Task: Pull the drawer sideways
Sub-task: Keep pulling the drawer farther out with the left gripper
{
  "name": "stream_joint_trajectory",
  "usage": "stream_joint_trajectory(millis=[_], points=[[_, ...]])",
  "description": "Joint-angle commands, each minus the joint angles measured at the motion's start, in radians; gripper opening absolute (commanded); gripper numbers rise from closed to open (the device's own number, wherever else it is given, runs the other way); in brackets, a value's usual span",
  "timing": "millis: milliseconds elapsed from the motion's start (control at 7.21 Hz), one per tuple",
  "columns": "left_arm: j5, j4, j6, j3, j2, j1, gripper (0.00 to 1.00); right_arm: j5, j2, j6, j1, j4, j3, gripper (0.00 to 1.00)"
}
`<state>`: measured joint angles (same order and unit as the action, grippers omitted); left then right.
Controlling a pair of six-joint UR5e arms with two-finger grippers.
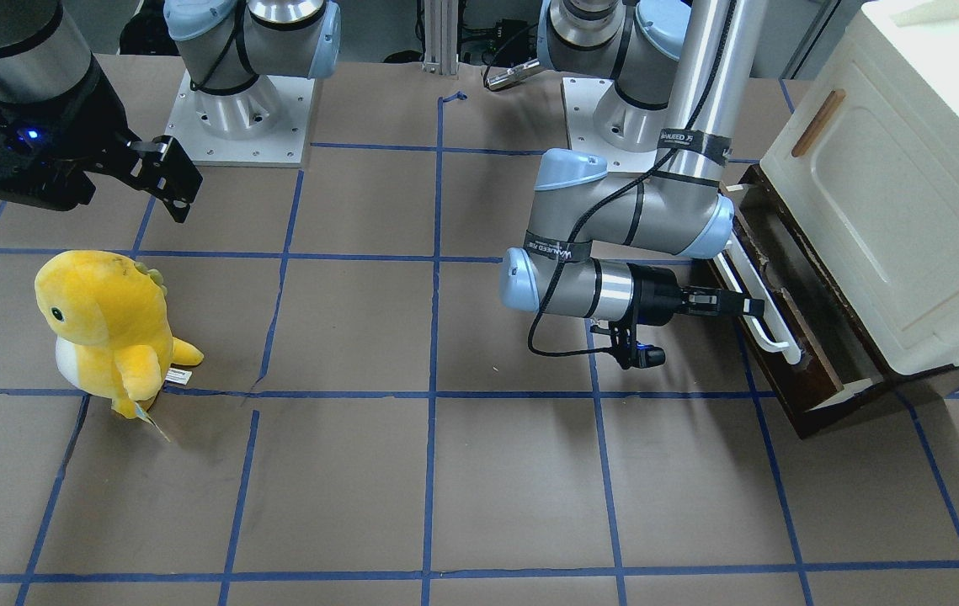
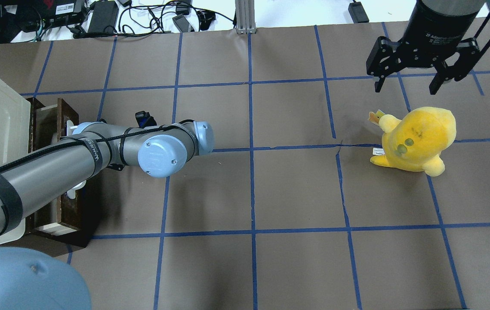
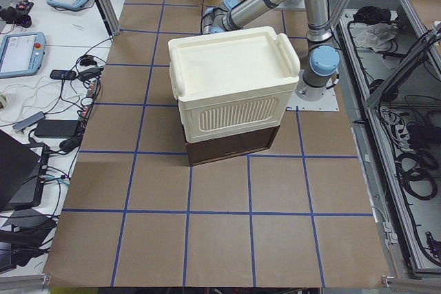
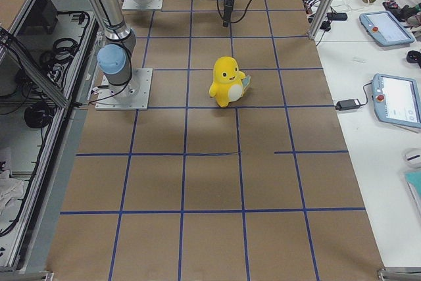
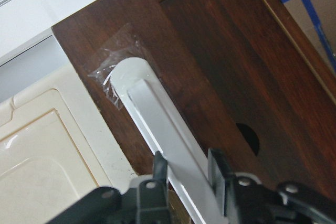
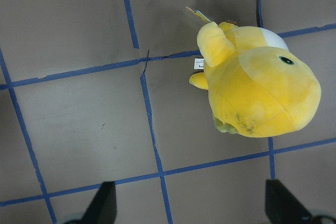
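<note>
The dark brown drawer (image 1: pixel 791 362) sticks partly out from under the cream cabinet (image 1: pixel 892 185). Its long white bar handle (image 1: pixel 769 324) runs along the front. My left gripper (image 1: pixel 746 305) is shut on the handle near its middle. In the left wrist view the two black fingers (image 5: pixel 160 167) sit on either side of the white bar (image 5: pixel 152 108) against the drawer front (image 5: pixel 220 77). In the overhead view my left arm hides that gripper; the drawer (image 2: pixel 51 125) shows beneath it. My right gripper (image 2: pixel 407 84) is open and empty, high above the table.
A yellow plush dinosaur (image 1: pixel 104 324) stands on the brown paper below and near my right gripper; it also shows in the overhead view (image 2: pixel 417 137) and the right wrist view (image 6: pixel 257 90). Blue tape lines grid the table. The cabinet door has a small tan handle (image 1: pixel 817 123).
</note>
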<state>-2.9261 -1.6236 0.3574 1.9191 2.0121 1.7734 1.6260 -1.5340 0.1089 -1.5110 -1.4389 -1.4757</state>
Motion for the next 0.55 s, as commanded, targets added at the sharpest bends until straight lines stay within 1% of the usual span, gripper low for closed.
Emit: stream_joint_trajectory(millis=[0, 416], points=[[0.001, 0.001, -0.035, -0.027, 0.005, 0.0, 0.28, 0.0, 0.0, 0.0, 0.0, 0.0, 0.0, 1.0], [0.03, -0.001, -0.041, -0.025, 0.007, 0.003, 0.28, 0.0, 0.0, 0.0, 0.0, 0.0, 0.0, 1.0]])
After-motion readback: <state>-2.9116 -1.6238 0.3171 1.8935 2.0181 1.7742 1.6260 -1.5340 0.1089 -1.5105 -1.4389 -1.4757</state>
